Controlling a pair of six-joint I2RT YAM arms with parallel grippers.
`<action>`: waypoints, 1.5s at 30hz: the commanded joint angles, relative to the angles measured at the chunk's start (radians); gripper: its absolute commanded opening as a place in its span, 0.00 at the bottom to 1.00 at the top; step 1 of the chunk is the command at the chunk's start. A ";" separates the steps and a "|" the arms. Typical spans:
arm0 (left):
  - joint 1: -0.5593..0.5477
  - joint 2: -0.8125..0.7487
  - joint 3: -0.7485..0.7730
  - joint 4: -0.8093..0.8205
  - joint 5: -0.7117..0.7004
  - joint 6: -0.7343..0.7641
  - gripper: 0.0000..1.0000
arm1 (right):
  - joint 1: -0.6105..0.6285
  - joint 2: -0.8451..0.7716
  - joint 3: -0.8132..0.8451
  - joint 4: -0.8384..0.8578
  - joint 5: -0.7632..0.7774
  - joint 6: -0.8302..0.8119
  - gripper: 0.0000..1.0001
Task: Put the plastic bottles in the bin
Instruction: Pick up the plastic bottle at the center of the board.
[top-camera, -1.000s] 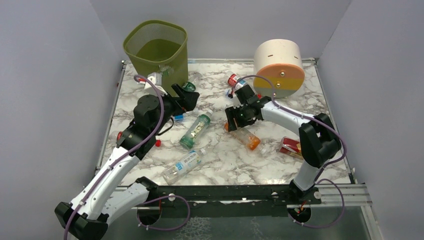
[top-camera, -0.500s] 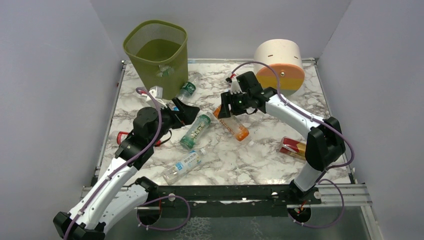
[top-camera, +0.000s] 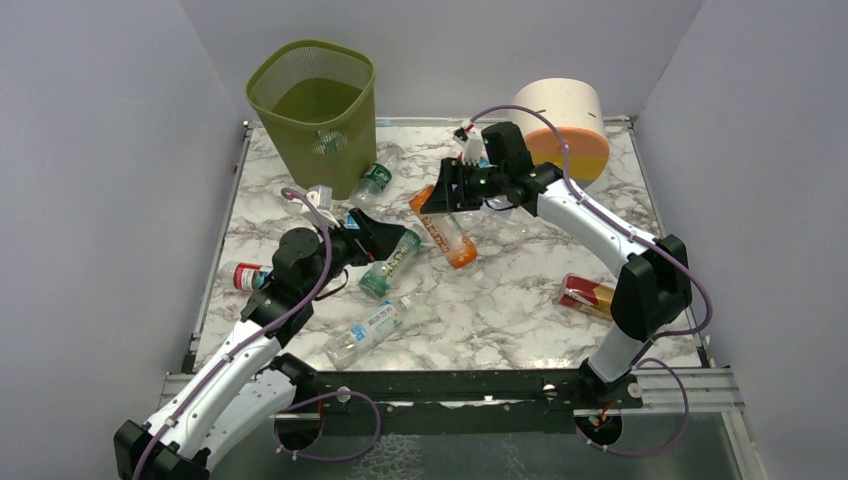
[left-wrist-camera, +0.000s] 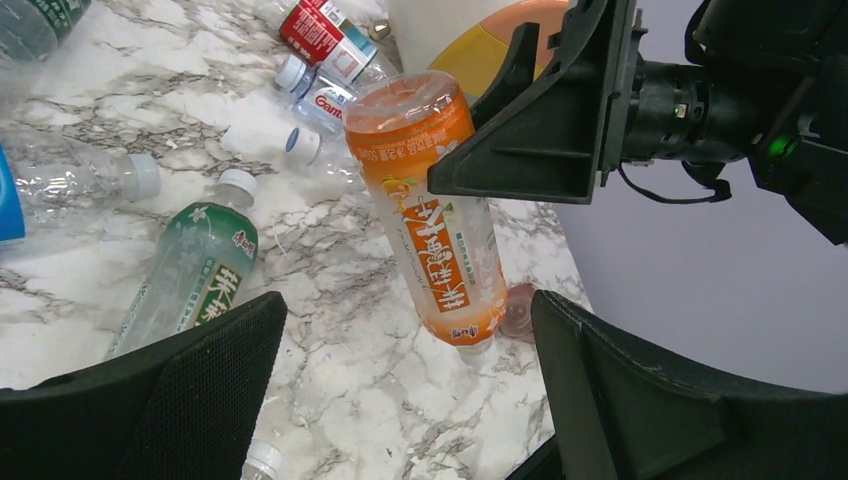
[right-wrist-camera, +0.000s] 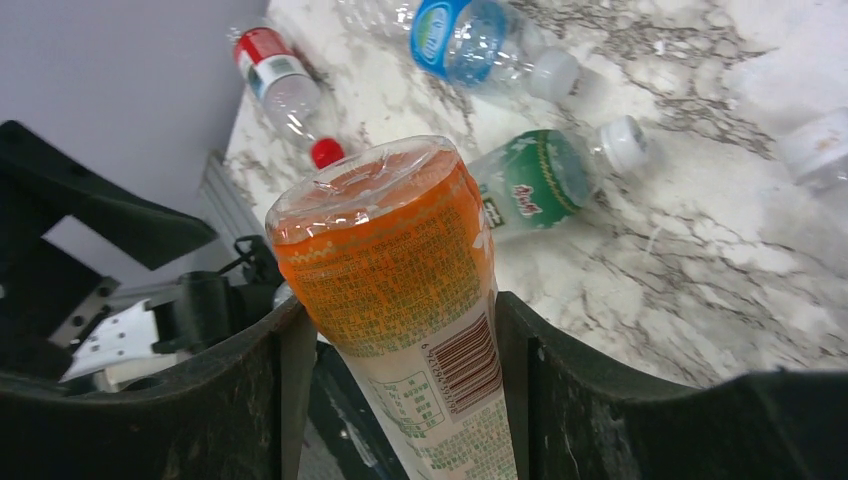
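My right gripper (top-camera: 440, 200) is shut on the orange bottle (top-camera: 445, 232) and holds it tilted above the table, right of the olive-green mesh bin (top-camera: 315, 105). In the right wrist view the orange bottle (right-wrist-camera: 400, 250) sits between both fingers (right-wrist-camera: 255, 400). My left gripper (top-camera: 390, 238) is open and empty, just above a green-labelled bottle (top-camera: 393, 262). In the left wrist view the orange bottle (left-wrist-camera: 435, 220) hangs ahead in the right gripper (left-wrist-camera: 560, 110), with the green-labelled bottle (left-wrist-camera: 190, 280) at left. Another green-labelled bottle (top-camera: 375, 180) lies against the bin's base.
A clear bottle with a white-blue label (top-camera: 367, 331) lies near the front. A red-labelled bottle (top-camera: 246, 275) lies at left, a red one (top-camera: 586, 293) at right. The cream banded cylinder (top-camera: 560, 125) stands at the back right. Grey walls surround the table.
My right gripper has lifted the orange bottle and carried it back and left, towards the bin. My left gripper has drawn back from the bin's base to the green-labelled bottle.
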 joint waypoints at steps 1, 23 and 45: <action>0.000 0.032 -0.022 0.139 0.048 -0.017 0.99 | -0.005 -0.020 0.017 0.132 -0.135 0.107 0.51; -0.120 0.210 -0.017 0.325 -0.021 -0.019 0.99 | -0.005 -0.046 -0.131 0.621 -0.374 0.489 0.51; -0.165 0.270 0.030 0.324 -0.078 -0.001 0.63 | -0.005 -0.054 -0.214 0.779 -0.408 0.595 0.53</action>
